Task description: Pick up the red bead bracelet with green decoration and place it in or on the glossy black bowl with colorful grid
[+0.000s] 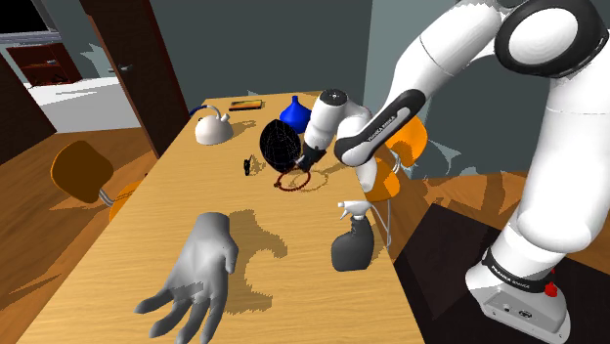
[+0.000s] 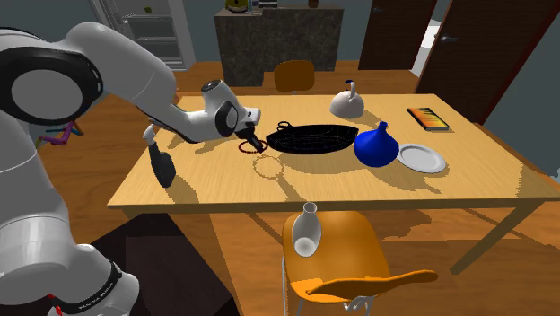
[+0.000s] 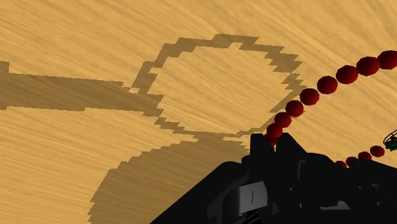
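The gripper (image 3: 272,145), jaws nearly closed, pinches the red bead bracelet (image 3: 327,84) clear of the worktop (image 3: 95,57), ready to cross to the black bowl (image 2: 314,139).

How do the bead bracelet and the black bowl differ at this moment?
The bracelet is a thin loop of red beads; the bowl is wide and black. The bracelet hangs from the shut gripper above the table, throwing a ring shadow; the bowl rests on the table. Only the bracelet is round.

kettle (image 1: 211,128), blue vase (image 1: 294,113), spray bottle (image 1: 352,244), grey hand (image 1: 199,274)
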